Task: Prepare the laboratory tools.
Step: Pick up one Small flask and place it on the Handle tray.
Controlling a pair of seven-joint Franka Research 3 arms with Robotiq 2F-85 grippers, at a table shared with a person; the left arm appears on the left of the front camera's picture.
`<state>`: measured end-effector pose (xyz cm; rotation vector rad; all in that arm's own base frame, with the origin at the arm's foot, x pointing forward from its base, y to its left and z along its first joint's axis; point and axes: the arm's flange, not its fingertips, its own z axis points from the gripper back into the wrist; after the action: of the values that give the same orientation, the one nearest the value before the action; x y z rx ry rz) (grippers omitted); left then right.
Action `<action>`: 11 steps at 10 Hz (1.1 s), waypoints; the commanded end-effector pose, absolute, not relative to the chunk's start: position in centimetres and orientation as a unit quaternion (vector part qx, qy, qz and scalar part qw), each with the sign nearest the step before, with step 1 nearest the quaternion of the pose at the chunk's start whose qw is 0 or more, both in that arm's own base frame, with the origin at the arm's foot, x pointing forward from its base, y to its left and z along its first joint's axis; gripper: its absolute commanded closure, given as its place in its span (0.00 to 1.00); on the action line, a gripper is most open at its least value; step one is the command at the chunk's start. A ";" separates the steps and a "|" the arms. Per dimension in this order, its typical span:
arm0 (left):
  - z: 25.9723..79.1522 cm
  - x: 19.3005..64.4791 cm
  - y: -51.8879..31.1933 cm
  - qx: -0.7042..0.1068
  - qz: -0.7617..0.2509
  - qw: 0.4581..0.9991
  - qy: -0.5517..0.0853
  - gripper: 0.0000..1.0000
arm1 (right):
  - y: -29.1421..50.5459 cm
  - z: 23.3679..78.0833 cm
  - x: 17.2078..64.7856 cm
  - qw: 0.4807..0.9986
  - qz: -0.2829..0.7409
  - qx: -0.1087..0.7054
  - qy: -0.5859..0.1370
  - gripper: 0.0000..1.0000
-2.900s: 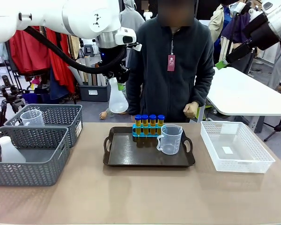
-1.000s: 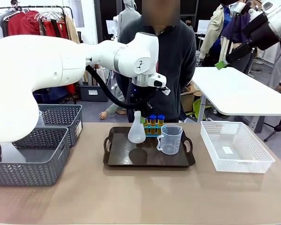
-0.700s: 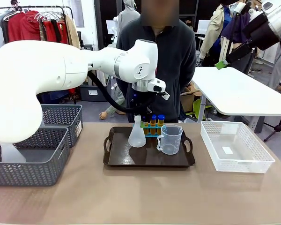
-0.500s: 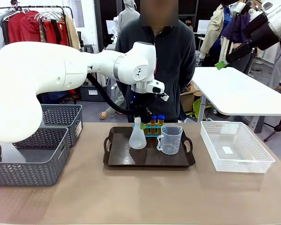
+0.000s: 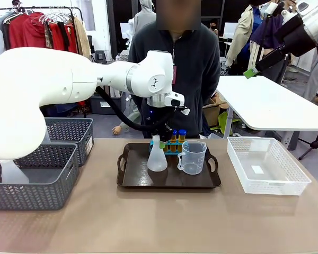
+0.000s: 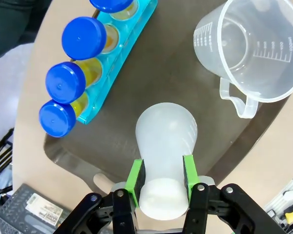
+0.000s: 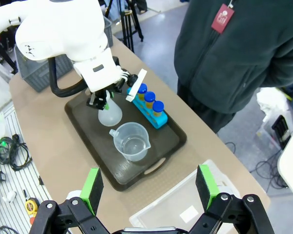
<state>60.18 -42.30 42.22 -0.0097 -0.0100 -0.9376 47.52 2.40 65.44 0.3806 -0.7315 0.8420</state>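
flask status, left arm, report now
Left hand shut on the flask neck, flask upright over the dark tray. Right hand open, high above the table. Beaker and tube rack close beside the flask, not touching.

The left arm (image 5: pixel 69 90) was a thick, glossy white tube of rounded segments, its wrist joint marked with a small dark emblem, and a black corrugated cable looped beneath it. Below the wrist sat a white camera block with a dark lens face. The left gripper (image 6: pixel 161 183) was black, with hinged links fastened by bright silver screws, and its fingers (image 6: pixel 135 181) wore bright green pads. The right gripper (image 7: pixel 149 187) had the same black linkage, silver screws and wide green pads. The person (image 5: pixel 183 79) wore a dark fleece jacket with a small maroon tag at the chest.
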 end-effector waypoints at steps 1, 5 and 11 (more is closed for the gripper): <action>42.2 59.0 -41.0 -0.017 -0.450 0.893 -0.004 1.00 | 2.3 65.6 47.5 0.828 0.398 0.188 -0.349 0.00; 41.9 58.8 -40.5 -0.015 -0.443 0.897 -0.001 1.00 | 2.3 65.6 47.5 0.828 0.398 0.188 -0.349 0.00; 41.8 58.8 -40.5 -0.012 -0.442 0.897 -0.002 0.00 | 2.3 65.6 47.5 0.828 0.398 0.188 -0.349 0.00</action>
<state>59.65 -41.15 41.69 -0.0184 0.0013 -0.9235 47.52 2.40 65.44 0.3806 -0.7316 0.8420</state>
